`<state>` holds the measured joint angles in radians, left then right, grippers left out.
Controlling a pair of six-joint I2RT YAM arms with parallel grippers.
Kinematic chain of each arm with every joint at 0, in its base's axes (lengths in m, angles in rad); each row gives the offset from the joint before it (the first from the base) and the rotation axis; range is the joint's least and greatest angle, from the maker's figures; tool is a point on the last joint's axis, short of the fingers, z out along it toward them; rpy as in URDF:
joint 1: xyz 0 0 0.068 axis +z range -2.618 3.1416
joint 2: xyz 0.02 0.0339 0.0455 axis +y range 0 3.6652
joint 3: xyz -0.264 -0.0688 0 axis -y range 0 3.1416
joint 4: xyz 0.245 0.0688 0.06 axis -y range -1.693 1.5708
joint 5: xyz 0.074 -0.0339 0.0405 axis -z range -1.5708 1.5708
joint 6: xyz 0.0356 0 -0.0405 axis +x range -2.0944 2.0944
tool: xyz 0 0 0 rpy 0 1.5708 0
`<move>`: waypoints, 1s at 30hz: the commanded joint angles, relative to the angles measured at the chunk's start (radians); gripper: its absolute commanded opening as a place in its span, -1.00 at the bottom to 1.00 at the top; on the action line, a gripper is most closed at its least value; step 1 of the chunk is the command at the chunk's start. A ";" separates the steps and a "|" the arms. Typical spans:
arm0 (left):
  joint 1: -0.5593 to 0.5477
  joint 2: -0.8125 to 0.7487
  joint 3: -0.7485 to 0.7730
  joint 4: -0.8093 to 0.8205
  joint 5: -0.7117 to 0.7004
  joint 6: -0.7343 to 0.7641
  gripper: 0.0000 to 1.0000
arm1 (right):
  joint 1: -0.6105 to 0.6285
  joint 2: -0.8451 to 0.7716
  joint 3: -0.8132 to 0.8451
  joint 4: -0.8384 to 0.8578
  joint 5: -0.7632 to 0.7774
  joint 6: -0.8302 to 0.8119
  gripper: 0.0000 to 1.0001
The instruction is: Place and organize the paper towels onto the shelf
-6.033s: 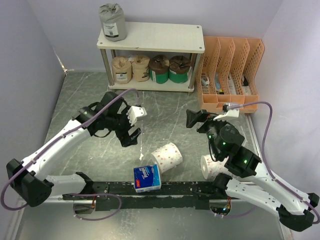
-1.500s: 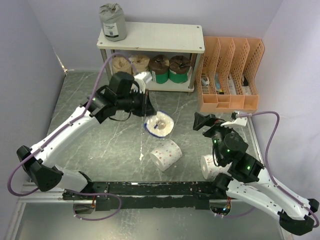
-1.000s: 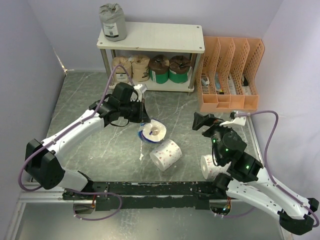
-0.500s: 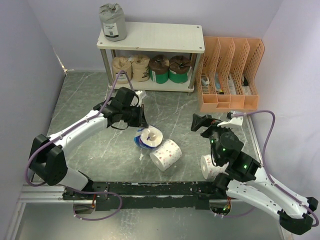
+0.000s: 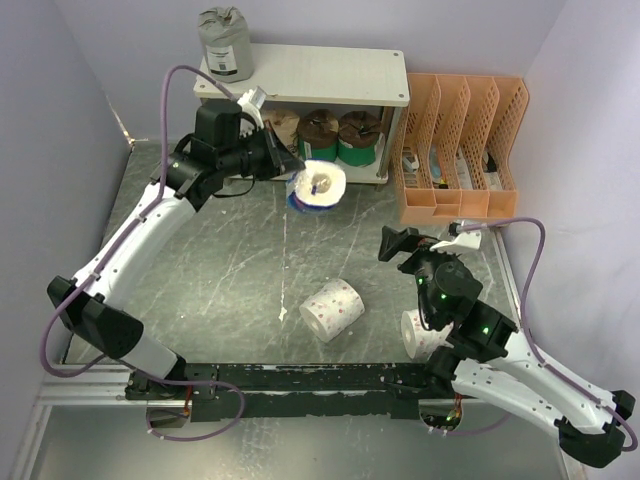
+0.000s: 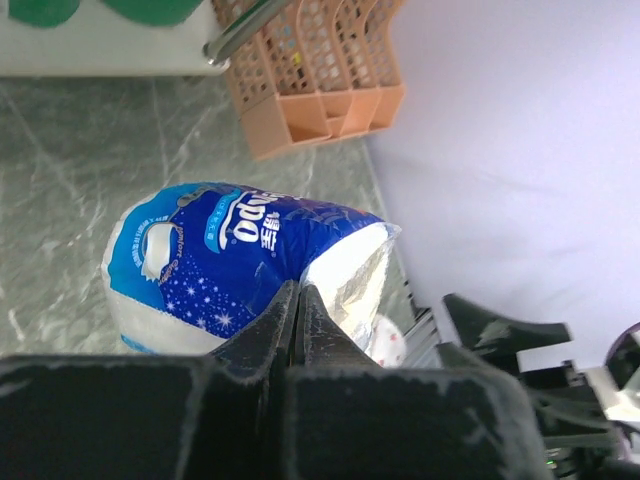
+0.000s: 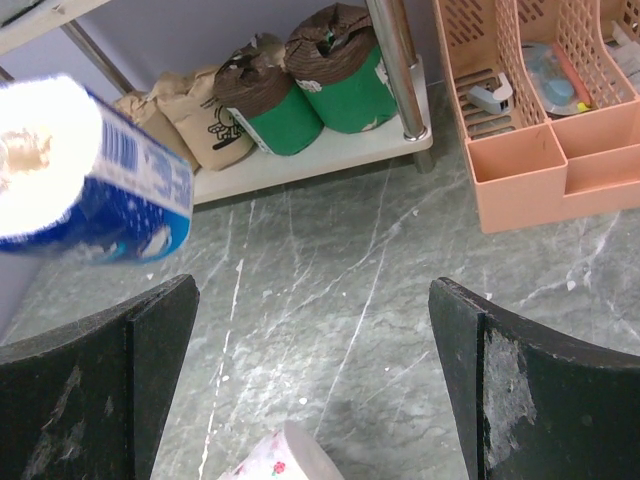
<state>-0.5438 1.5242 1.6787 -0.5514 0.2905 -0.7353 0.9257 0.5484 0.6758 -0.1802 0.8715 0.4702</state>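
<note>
My left gripper [image 5: 291, 171] is shut on the wrapper edge of the blue-and-white paper towel roll [image 5: 318, 185], which hangs in the air just in front of the shelf's [image 5: 300, 75] lower tier. In the left wrist view the jaws are pressed together [image 6: 298, 291] on the crinkled wrapper of that roll [image 6: 230, 258]. A grey roll [image 5: 224, 42] stands on the top board. Two tan rolls [image 5: 262, 126] and two brown-and-green rolls [image 5: 340, 128] fill the lower tier. A white dotted roll [image 5: 332, 308] lies on the table. My right gripper [image 5: 412, 241] is wide open over bare table [image 7: 310, 330].
An orange perforated file organizer [image 5: 460, 150] stands right of the shelf, holding small items. A second white dotted roll [image 5: 418, 335] lies partly under my right arm. Purple walls close in the left, back and right sides. A black rail runs along the near edge.
My left arm has lifted the blue-and-white roll from low beside the dotted roll and carried it up and back to the shelf's front. The right arm has barely moved.
</note>
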 commanded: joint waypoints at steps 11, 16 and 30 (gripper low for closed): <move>0.087 0.132 0.299 0.197 -0.100 -0.143 -0.87 | -0.005 0.010 -0.015 0.042 -0.001 -0.006 1.00; 0.147 0.196 0.371 0.285 -0.098 -0.202 -0.87 | -0.005 0.013 -0.013 0.043 -0.002 -0.010 1.00; 0.199 0.378 0.613 0.419 -0.138 -0.299 -0.87 | -0.007 0.036 -0.003 0.045 -0.008 -0.023 1.00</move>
<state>-0.3691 1.8889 2.2059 -0.2642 0.1608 -0.9863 0.9257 0.5850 0.6605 -0.1539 0.8589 0.4644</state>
